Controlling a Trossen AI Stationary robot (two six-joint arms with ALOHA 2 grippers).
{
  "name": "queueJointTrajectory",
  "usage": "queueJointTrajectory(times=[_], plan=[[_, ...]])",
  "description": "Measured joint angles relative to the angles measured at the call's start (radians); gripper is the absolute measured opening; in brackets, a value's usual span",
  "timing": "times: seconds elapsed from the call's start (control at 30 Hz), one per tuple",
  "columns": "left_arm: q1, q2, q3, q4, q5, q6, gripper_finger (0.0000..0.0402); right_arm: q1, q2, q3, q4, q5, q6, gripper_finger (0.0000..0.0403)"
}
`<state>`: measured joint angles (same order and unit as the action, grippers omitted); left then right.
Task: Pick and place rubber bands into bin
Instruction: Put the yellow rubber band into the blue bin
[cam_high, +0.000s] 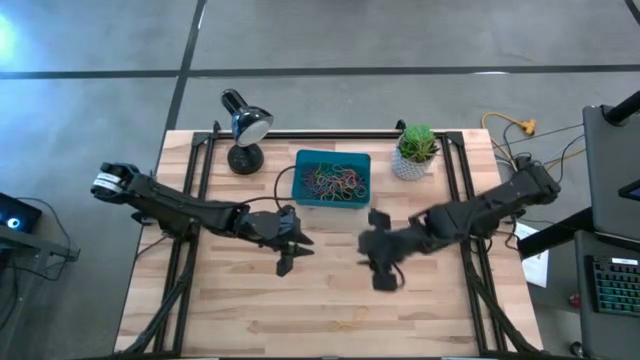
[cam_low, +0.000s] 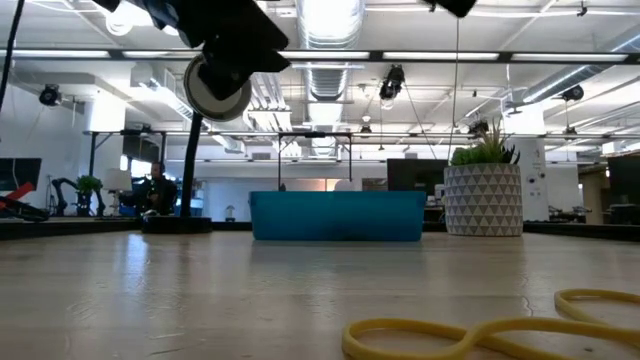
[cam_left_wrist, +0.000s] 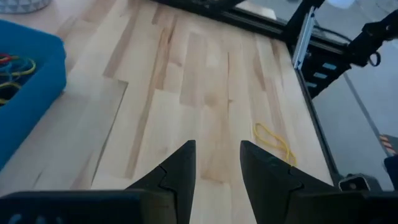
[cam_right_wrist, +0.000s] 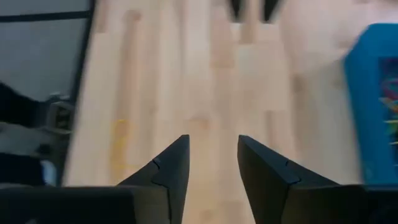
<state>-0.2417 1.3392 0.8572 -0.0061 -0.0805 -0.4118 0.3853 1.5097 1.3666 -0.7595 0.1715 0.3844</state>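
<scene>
Left wrist view shows my left gripper with its two fingers apart and nothing between them, hanging over bare wood. Ahead of it and slightly to one side, near the table's edge rail, lies a single yellow rubber band, apart from the fingers. The bin sits off to the other side of that gripper, its blue wall near, with coloured bands inside.

My right gripper is likewise spread and empty above the boards; the bin stands ahead and to its side, and a faint yellow band lies on the opposite side, towards the table edge.

From the high view I judge the bin already well filled and both grippers, left and right, near each other in front of it, with very few bands left on the table.

Risks, as I judge them: the yellow band is thin and flat, so the fingers may close over it without catching it, or push it off the edge. Both arms reaching for the same band could collide.
</scene>
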Motion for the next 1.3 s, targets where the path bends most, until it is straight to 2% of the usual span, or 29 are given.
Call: queueJointTrajectory(times=[0.23, 0.43, 0.63, 0.73, 0.93, 1.17, 1.3], plan=[[-0.001, 0.054, 0.004, 0.087, 0.045, 0.001, 0.0109, 0.171, 0.005, -0.023, 0.017, 0.008, 0.152, 0.012], [0.0, 0.115, 0.007, 0.239, 0.074, 0.001, 0.0109, 0.242, 0.006, -0.103, 0.077, 0.011, 0.274, 0.0122], [-0.009, 0.183, 0.007, 0.39, 0.273, 0.085, 0.0109, 0.254, 0.006, -0.191, 0.156, 0.013, 0.35, 0.0115], [-0.032, 0.236, 0.008, 0.455, 0.317, 0.133, 0.0109, 0.259, 0.004, -0.232, 0.16, 0.014, 0.381, 0.0111], [-0.076, 0.342, 0.018, 0.467, 0.34, 0.174, 0.0109, 0.312, 0.005, -0.293, 0.172, 0.01, 0.452, 0.0103], [-0.127, 0.453, 0.101, 0.469, 0.365, 0.155, 0.0109, 0.428, 0.004, -0.348, 0.173, 0.011, 0.52, 0.0094], [-0.134, 0.514, 0.155, 0.467, 0.368, 0.079, 0.0109, 0.476, 0.004, -0.4, 0.234, 0.06, 0.506, 0.0089]])
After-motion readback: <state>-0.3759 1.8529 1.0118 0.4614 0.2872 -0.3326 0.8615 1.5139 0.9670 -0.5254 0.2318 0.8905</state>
